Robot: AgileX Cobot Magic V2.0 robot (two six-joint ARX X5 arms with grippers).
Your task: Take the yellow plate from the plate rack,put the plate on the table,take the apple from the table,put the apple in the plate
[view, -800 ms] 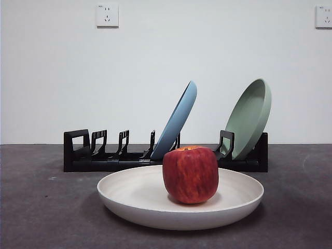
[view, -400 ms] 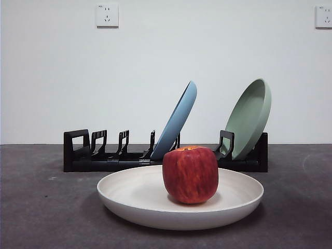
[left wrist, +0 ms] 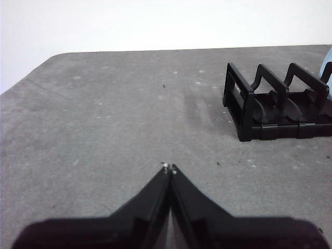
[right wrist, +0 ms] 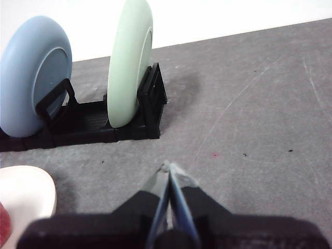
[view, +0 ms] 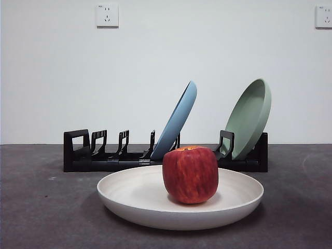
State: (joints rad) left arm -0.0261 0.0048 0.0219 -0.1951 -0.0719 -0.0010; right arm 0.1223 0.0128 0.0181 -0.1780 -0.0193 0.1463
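So the apple is sitting upright right in the yellow plate, a bit right of the plate's middle in the front view, stem dimple up with that orange-yellow patch just peeking over the top. The plate lies flat on the table, just in front of the plate rack. The rack runs across behind it with a light blue plate leaning in a slot near the middle and a sage green plate leaning at the right end; the left slots hold nothing.

Neither arm shows up in the front view at all. The left gripper hangs low over bare table, jaws pressed together to a point, holding nothing, with the left end of the rack off ahead and to the side. The right gripper is the same deal: jaws closed together on nothing, over open table, near the green plate's end of the rack, with the blue plate further along. You can catch the cream rim of the yellow plate and a sliver of red apple at the corner of the right wrist view.

Compared with the front shots from a second and half a second back, nothing has budged: apple, plate, rack plates all in the same spots.
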